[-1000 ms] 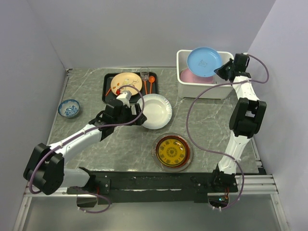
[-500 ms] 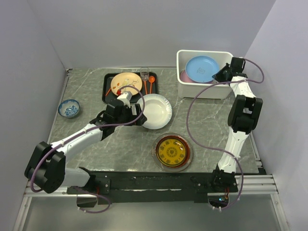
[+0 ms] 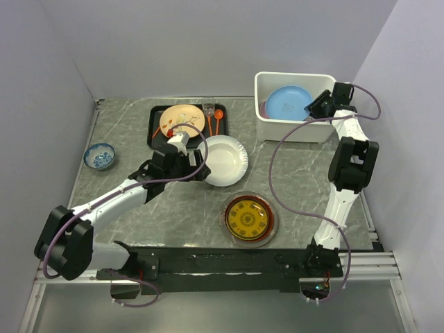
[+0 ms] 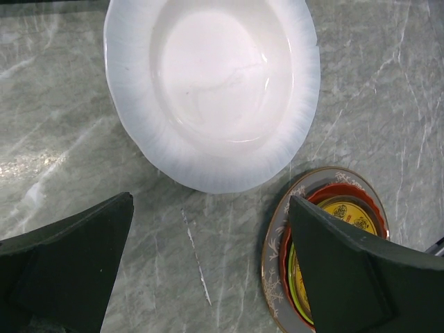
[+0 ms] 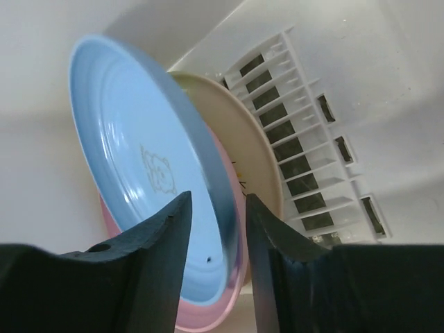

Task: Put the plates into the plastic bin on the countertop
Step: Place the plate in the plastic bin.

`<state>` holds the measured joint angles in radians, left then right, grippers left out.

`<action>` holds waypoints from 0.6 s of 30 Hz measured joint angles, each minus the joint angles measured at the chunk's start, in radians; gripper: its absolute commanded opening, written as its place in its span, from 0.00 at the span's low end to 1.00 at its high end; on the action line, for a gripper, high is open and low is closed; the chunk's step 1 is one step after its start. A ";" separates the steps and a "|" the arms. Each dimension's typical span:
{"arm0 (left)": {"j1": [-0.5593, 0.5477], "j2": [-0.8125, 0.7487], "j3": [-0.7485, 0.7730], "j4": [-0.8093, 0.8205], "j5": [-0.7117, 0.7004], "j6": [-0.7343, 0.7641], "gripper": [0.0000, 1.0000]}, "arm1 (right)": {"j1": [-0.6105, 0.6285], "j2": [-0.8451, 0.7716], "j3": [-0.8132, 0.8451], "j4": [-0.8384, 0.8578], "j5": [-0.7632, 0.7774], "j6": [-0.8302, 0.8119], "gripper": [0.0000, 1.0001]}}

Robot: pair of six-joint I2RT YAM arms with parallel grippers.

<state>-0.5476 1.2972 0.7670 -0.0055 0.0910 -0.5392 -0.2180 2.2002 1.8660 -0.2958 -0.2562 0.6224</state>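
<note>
The blue plate [image 5: 152, 173] leans tilted inside the white bin [image 5: 347, 41], resting against a cream plate [image 5: 258, 156] and a pink plate [image 5: 205, 318]. The right tool [image 5: 216, 208] straddles the blue plate's rim with its fingers apart, not pinching it. Over the worktop [image 3: 125, 132], the left tool [image 4: 208, 208] hovers spread wide just beside the white plate [image 4: 215, 83]. A dark red plate [image 3: 248, 218] lies near.
</note>
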 measured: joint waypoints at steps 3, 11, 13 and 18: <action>0.000 -0.014 -0.003 -0.008 -0.019 0.001 0.99 | -0.001 -0.005 -0.010 0.011 -0.003 0.008 0.67; 0.000 -0.037 -0.008 -0.030 -0.055 0.001 0.99 | 0.000 -0.182 -0.192 0.101 0.030 0.013 0.79; 0.000 -0.044 -0.008 -0.029 -0.056 0.001 0.99 | -0.001 -0.273 -0.258 0.135 0.044 0.020 0.79; 0.000 -0.044 -0.008 -0.029 -0.063 0.001 0.99 | 0.014 -0.558 -0.460 0.276 0.071 0.054 0.80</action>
<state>-0.5476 1.2530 0.7593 -0.0349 0.0284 -0.5385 -0.2035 1.6424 1.4063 -0.0200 -0.1852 0.6762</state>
